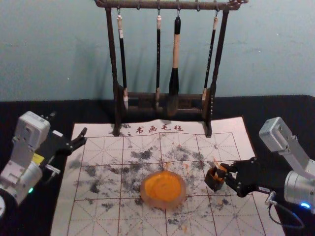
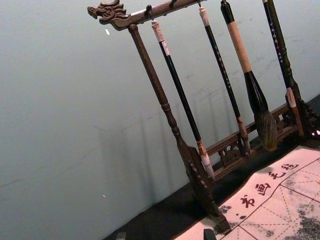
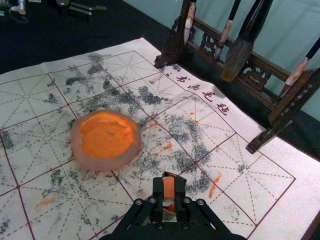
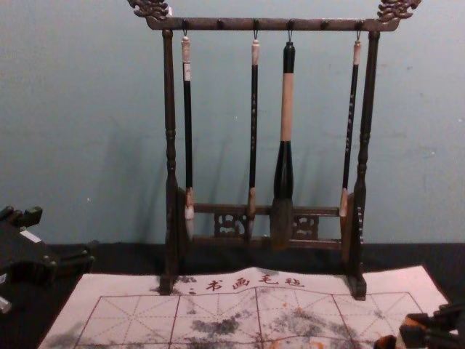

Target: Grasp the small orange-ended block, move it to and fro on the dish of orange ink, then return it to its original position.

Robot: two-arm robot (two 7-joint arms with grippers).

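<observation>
The right end effector [image 1: 224, 172] is at work on the right side of the mat [image 1: 93, 223], closed on the small orange-ended block [image 3: 169, 187]. In the right wrist view the block sits between the two fingers, one to each side of it, with its orange face showing.

Close against the block is a small dark holder [image 1: 212, 182] with an open top. The block is at this holder — whether its lower end is inside or just above, I cannot tell. In the chest view, the end effector reaches in at the lower right corner, with a bit of orange beside the dark holder.

The dish [image 1: 163, 204] lies near the middle of the mat, to the left of the holder and apart from it. It is round, with a pale, cloudy rim, and orange ink [image 1: 162, 187] fills its hollow.

The left end effector [image 1: 69, 124] is parked beyond the mat's left edge, its fingers spread and nothing between them.

The mat is white with red grid lines, grey-black smudges, a few orange marks and a line of characters along its far edge. It lies on the black-covered table [image 1: 280, 108]. At the far side stands a dark wooden rack [image 1: 112, 54] with four brushes [image 1: 158, 59] hanging from it, the third from the left the thickest — a pale wall [image 1: 54, 49] rises behind.
</observation>
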